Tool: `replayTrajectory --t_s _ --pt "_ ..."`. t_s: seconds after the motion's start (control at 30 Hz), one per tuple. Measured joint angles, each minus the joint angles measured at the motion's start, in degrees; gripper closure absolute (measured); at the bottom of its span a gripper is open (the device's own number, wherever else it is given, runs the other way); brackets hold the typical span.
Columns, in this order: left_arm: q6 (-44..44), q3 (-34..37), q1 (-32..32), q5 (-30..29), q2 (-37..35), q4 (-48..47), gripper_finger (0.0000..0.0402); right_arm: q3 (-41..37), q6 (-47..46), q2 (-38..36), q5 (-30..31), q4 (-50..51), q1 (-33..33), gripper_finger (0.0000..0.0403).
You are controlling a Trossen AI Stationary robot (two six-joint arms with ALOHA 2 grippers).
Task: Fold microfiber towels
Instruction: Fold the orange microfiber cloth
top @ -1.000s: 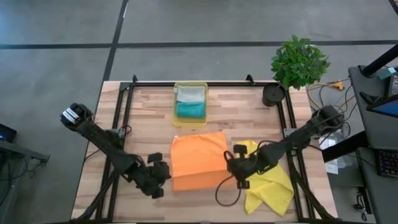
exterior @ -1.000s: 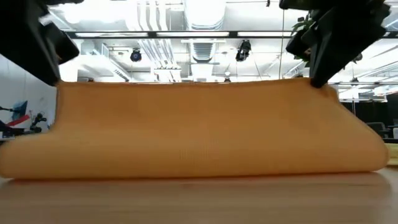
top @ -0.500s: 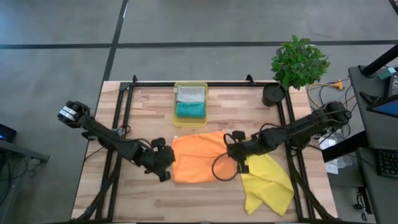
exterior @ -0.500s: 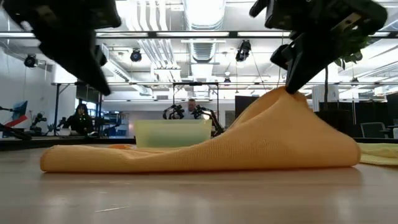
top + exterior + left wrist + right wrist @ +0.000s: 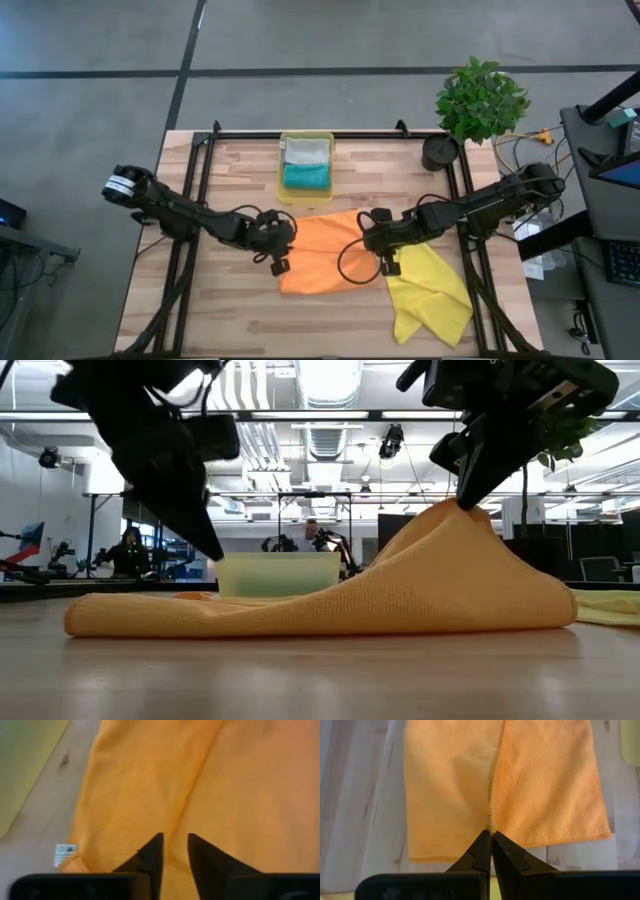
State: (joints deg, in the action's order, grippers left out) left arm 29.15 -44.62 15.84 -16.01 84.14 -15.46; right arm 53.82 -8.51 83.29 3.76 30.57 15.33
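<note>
The orange towel (image 5: 322, 255) lies in the middle of the table, its left part flat on the wood and its right part drawn up into a peak (image 5: 462, 510). My right gripper (image 5: 491, 834) is shut on that peak. My left gripper (image 5: 175, 837) hovers a little above the towel's left part (image 5: 150, 615) with a narrow gap between its fingers and nothing in it. The yellow towel (image 5: 430, 295) lies crumpled at the near right. The grey towel (image 5: 306, 150) and the teal towel (image 5: 306, 176) lie folded in the tray (image 5: 283, 190). My right gripper pinches a ridge of the orange towel at its right edge (image 5: 491, 826) between its two shut fingers; one layer or several, I cannot tell. The fingers slant down from the table's right side. The cloth rises to them in a tent, and the rest lies on the table.
The translucent yellow tray stands at the far middle. A black pot (image 5: 438, 152) with a green plant (image 5: 482, 98) is at the far right corner. Black frame rails (image 5: 200, 190) run along the table's left, right and far sides. Bare wood (image 5: 300, 320) lies toward the near edge.
Both grippers have carried the orange towel's raised edge toward the far edge. The towel's left part has then fallen flat, free of my left gripper, which has gone on toward the right over the towel. Only the right part stays lifted.
</note>
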Motion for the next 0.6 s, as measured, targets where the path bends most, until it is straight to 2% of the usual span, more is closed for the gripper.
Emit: replayTrajectory --t_s 0.2,0.33,0.43,0.6 --pt "0.46 -0.20 -0.94 4.48 4.49 -0.03 0.0233 -0.02 0.00 0.00 0.10 -0.02 0.00 0.0394" --pt "1.99 -0.50 -0.92 8.17 8.08 0.19 0.0208 -0.04 -0.27 0.02 0.16 -0.04 0.00 0.0394" --pt "6.05 -0.59 -0.92 7.66 9.12 0.44 0.0216 -0.04 -0.46 0.02 0.16 -0.09 0.00 0.0394" --pt "7.82 -0.47 -0.86 5.73 8.71 0.57 0.0275 -0.04 -1.65 0.02 0.17 0.02 0.00 0.0394"
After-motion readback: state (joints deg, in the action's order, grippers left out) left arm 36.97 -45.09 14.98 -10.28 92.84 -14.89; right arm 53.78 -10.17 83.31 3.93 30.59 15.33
